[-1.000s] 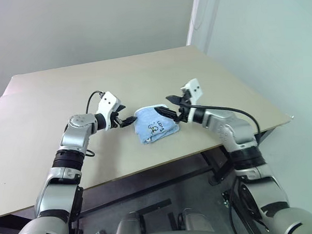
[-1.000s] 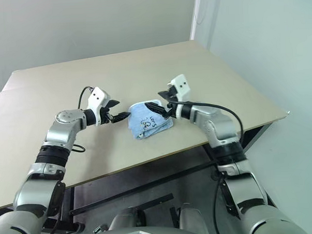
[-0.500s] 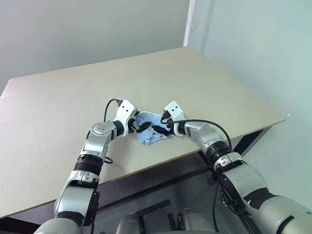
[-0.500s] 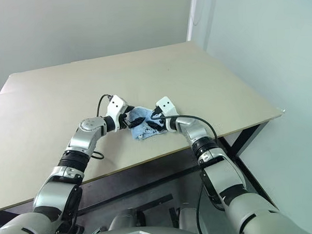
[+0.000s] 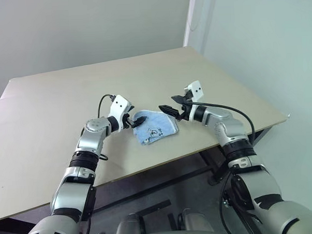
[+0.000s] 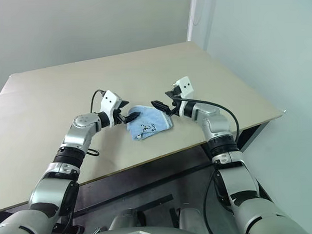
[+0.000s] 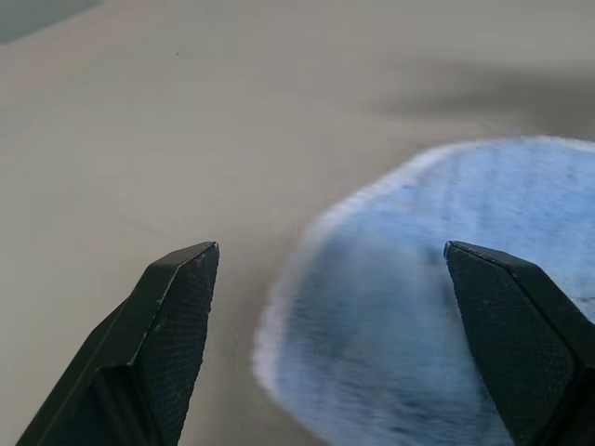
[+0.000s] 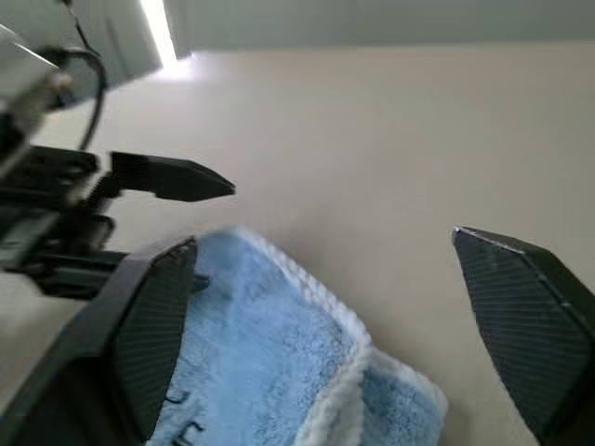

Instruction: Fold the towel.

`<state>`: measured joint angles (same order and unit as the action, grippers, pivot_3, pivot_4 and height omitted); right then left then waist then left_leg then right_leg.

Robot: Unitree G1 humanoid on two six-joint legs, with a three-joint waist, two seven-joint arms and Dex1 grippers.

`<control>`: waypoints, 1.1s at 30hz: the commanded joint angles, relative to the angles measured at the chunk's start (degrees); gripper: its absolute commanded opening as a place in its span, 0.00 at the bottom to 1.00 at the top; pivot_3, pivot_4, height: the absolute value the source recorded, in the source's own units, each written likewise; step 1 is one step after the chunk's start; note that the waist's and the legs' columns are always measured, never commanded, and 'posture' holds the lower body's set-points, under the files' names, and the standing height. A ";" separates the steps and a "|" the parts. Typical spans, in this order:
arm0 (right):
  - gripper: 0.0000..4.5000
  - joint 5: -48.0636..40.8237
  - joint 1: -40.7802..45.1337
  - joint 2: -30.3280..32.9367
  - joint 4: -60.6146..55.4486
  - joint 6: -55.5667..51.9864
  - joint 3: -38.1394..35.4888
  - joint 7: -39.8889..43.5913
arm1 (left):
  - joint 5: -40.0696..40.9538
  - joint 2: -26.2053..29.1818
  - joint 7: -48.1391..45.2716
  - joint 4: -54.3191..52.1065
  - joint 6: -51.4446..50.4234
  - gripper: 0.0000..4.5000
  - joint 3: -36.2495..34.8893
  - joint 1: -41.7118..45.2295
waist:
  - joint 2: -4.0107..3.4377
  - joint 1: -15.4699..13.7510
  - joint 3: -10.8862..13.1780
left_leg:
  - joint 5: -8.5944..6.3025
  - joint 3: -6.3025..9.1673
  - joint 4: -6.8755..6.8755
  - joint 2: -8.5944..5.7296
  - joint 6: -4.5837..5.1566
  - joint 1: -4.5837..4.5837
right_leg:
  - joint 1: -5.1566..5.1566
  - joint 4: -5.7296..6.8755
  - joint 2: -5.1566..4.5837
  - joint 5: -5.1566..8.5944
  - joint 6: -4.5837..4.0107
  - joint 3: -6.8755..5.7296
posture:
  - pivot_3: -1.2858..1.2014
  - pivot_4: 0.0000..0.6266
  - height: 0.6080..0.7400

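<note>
The light-blue towel point(image 5: 155, 128) lies folded into a small bundle near the front of the tan table point(image 5: 62, 110), a dark embroidered mark on its top. My left gripper point(image 5: 135, 120) is open at the towel's left edge, the cloth's rounded corner point(image 7: 418, 316) lying between its fingers point(image 7: 177, 316). My right gripper point(image 5: 169, 105) is open and hovers just above and to the right of the towel, which shows below it in the right wrist view point(image 8: 265, 358). Neither gripper holds anything. The left gripper point(image 8: 172, 177) also shows there, across the towel.
The table's front edge point(image 5: 163, 166) runs close below the towel, and its right corner point(image 5: 286, 119) is beyond my right arm. Pale walls stand behind and to the right. A black cable point(image 5: 102, 101) loops from my left wrist.
Half a second ago both grippers were close together on the towel. The right one has since drawn back to the right and up, and the left one has backed to the towel's left edge.
</note>
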<state>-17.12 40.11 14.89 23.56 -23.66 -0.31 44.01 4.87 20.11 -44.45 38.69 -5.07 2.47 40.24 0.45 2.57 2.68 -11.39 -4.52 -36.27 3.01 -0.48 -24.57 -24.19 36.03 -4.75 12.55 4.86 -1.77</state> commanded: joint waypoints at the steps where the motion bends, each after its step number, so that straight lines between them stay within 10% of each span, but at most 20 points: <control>1: 1.00 -2.95 -1.47 2.65 -13.53 -3.83 1.20 3.46 | 1.99 2.71 -3.13 -4.22 -1.12 0.92 -1.53 0.19 | 0.00 -0.01 0.00 | 0.01 0.00 0.05 0.00 0.00 -0.02 | -0.07 0.01 0.02 0.00 0.00 0.00 | 0.52 0.00 1.00; 15: 1.00 11.39 -1.08 10.24 -11.82 6.07 19.77 13.01 | 7.37 20.15 -23.32 -30.79 -6.90 0.92 0.18 -14.75 | -0.01 0.00 0.01 | -0.02 -0.18 0.15 0.01 -0.04 0.05 | -0.19 -0.08 -0.12 0.14 -0.28 -0.03 | 0.52 0.00 1.00; 33: 1.00 27.02 8.98 -1.42 25.38 24.24 24.73 -0.10 | 7.47 16.86 -17.53 -32.07 -7.06 0.92 0.40 -16.12 | 0.00 0.07 0.01 | 0.01 -0.38 0.15 0.01 -0.07 0.16 | -0.16 0.02 -0.25 0.13 -0.26 -0.11 | 0.52 0.00 1.00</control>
<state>7.70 47.05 13.59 44.68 -0.31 25.62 48.39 11.87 36.91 -62.36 7.73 -12.90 3.54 23.73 0.45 2.64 2.69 -11.37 -4.90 -36.12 3.02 -0.55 -24.38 -24.34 36.05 -5.01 12.66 4.58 -1.88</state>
